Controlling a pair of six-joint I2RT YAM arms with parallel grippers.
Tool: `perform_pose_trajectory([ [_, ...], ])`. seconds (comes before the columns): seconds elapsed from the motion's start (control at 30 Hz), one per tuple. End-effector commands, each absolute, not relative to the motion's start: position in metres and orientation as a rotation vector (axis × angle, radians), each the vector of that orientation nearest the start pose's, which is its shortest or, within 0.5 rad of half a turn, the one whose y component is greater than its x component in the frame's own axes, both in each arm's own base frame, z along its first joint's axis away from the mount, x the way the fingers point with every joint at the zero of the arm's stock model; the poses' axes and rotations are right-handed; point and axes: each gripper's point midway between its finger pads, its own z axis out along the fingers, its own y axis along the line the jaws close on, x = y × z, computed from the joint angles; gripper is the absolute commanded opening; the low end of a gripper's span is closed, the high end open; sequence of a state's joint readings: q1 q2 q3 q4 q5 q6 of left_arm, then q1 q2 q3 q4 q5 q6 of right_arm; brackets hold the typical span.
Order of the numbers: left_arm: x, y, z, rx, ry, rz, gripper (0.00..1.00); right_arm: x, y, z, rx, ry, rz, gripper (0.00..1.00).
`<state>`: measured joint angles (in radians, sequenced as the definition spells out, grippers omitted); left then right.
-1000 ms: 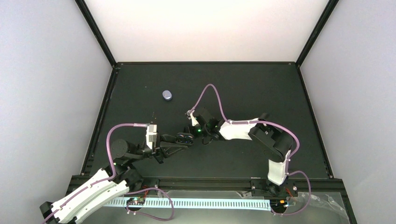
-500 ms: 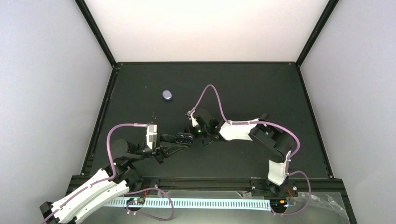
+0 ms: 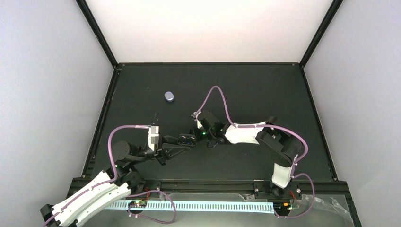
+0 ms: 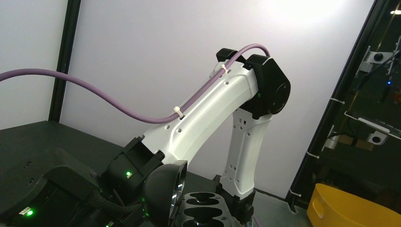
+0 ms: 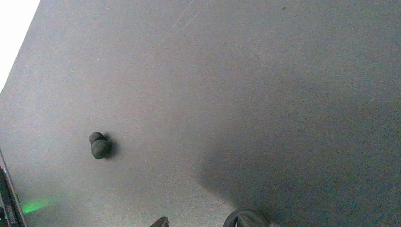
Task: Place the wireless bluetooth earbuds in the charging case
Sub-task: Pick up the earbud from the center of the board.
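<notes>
My right fingers [image 5: 245,220], open and empty, have shifted right; the earbud [image 5: 100,145] lies off their line, so I realign before picking. Left fingers [image 3: 178,142] stay clamped on the black clamshell [image 4: 203,211].

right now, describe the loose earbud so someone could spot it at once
On the dark table in the right wrist view, look left of centre, below the middle. The earbud is a tiny black two-lobed nub, the only loose thing lying there.

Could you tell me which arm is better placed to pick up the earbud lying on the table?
Likely right. The right gripper is open and empty above the table, with the earbud in its wrist view. The left gripper is shut on a black two-well piece, so it is not free.
</notes>
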<state>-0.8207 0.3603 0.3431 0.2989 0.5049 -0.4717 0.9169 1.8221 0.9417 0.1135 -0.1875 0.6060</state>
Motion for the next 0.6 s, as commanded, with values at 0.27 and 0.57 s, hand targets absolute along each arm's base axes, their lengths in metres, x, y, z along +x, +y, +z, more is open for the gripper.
perform_pose_trajectory([
  [0.27,0.099,-0.229,0.327,0.717,1.276,-1.394,0.02,0.258,0.350,0.024,-0.442,2.579,0.675,0.34],
  [0.57,0.098,-0.229,0.328,0.719,1.272,-1.394,0.02,0.261,0.344,0.030,-0.440,2.560,0.634,0.28],
])
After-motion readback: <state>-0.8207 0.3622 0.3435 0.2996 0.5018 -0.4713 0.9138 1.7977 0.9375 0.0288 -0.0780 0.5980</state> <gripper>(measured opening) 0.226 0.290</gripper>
